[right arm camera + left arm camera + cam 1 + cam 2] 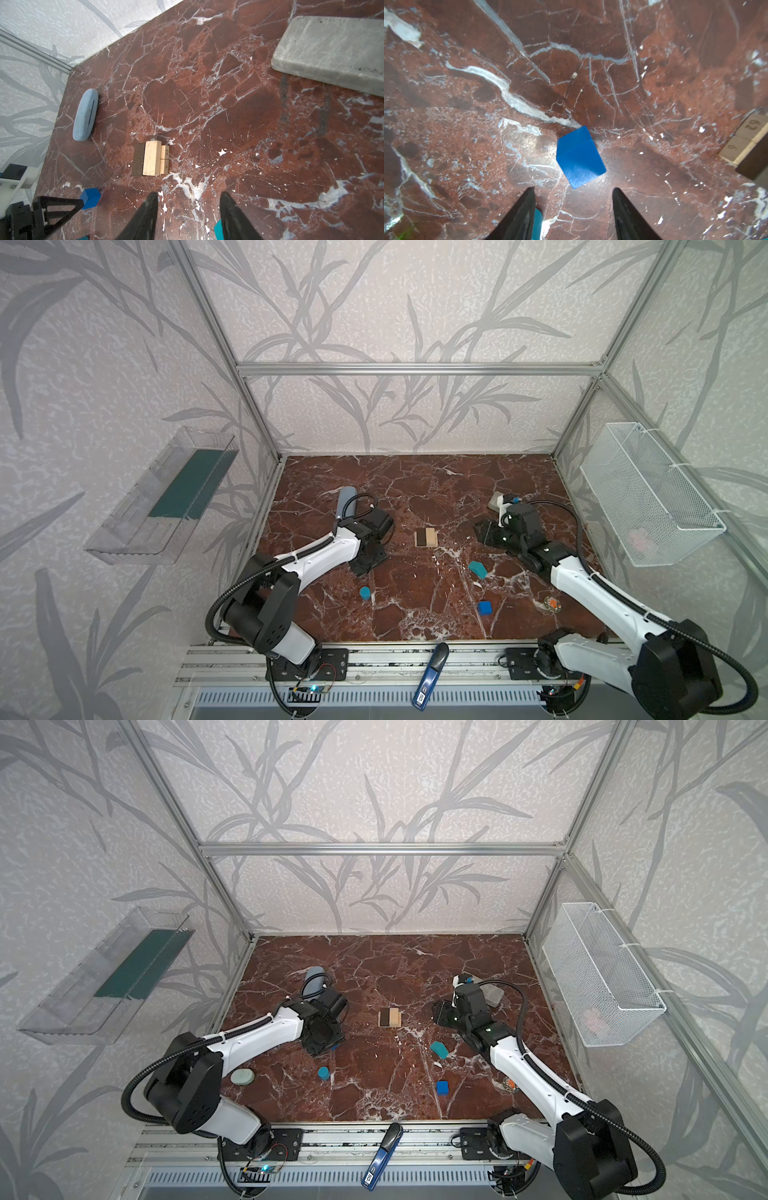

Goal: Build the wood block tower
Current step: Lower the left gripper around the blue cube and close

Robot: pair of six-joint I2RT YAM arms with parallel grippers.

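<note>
By blue cube (579,158): left claw (573,205) aimed down, parted | right claw (188,209) parted

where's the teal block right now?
In both top views the teal block lies right of centre, front-right of the stacked bars, behind a blue cube.

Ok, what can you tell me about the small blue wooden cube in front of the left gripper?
The blue cube is painted plain blue, faint grain streaks showing, with crisp edges. It sits flat on the red marble tabletop, turned corner-first toward the open left gripper, just ahead of its fingertips. Nothing but the tabletop touches it.
</note>
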